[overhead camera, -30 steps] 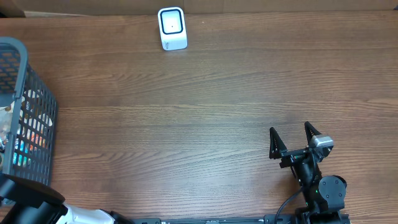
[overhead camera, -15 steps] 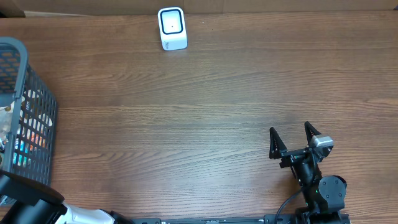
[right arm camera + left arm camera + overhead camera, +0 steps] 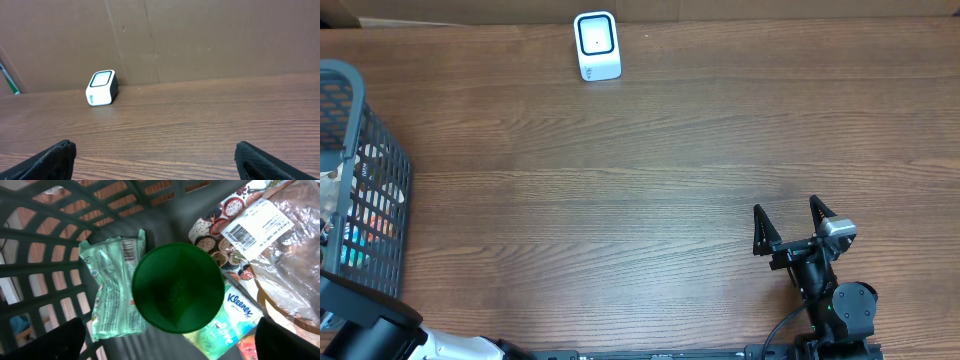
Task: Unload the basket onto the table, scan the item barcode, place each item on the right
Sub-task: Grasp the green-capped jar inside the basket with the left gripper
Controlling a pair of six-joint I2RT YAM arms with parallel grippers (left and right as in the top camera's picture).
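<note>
Scanner: the small white barcode scanner with a dark window (image 3: 597, 45) stands at the far edge of the brown wooden counter (image 3: 650, 170), left of centre; its long axis runs far to near and the window faces up
Items: all lie in the dark grey plastic lattice basket (image 3: 382, 190) at the counter's left edge, well apart from the scanner
Overhead alone: shows scanner and basket together, but the basket's load only as coloured scraps behind the bars
Left wrist alone: looks straight down into the basket; a dark green round plastic thing (image 3: 177, 287) seen end-on overlaps a mint-green crinkled packet (image 3: 107, 295), whose long axis runs top to bottom of the picture, barcode at its upper end facing the camera; a pale Kleenex tissue pack (image 3: 240, 307) shows from under the green thing's lower right; a clear plastic bag with a white barcode label (image 3: 280, 255) lies upper right, label slanted, barcode up
Right wrist alone: the scanner from the side, before a brown cardboard wall (image 3: 200, 40)
Left pincer (image 3: 175, 337): jaws spread wide over the green thing, holding nothing
Right pincer (image 3: 786, 212): by the counter's near right corner, jaws wide apart, empty, aimed at the far edge
</note>
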